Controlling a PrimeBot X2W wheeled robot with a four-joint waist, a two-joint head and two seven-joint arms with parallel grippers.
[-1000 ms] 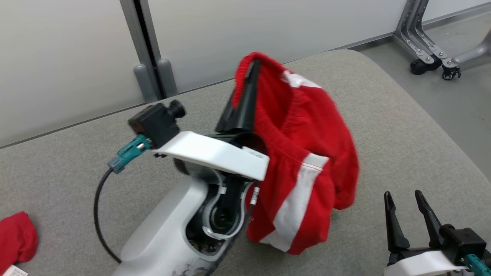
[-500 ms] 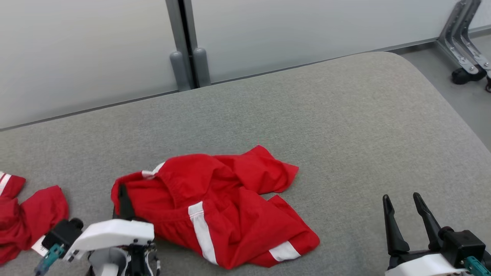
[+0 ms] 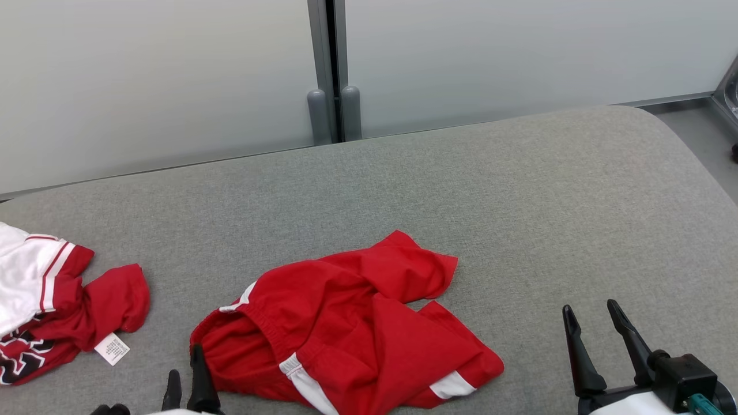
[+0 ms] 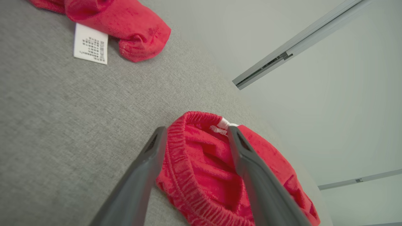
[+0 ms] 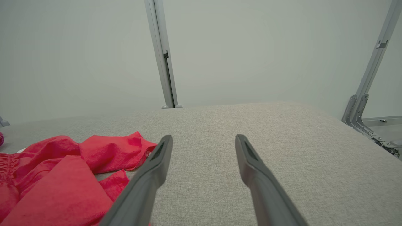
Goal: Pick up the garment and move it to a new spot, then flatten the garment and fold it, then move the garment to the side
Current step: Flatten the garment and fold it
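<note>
Shorts (image 3: 346,323) lie on table (image 3: 519,202), right of jersey (image 3: 57,305).

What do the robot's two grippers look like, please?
The right gripper has two long, black, tapered fingers on a white shell, with a black camera block and a teal connector. The left gripper shows matching dark pointed fingers.

You have a grey, fabric-covered worktop (image 3: 519,190) in front of you, and its far right corner is rounded. Behind it stand pale, matte wall panels (image 3: 144,86), joined by a grey upright post (image 3: 318,52) with two rounded grey stubs (image 3: 317,115) at its foot. Past the worktop's right edge you see a strip of grey floor (image 3: 706,127). In the right wrist view a slanted metal frame (image 5: 361,106) rises there. The light is soft and even.
</note>
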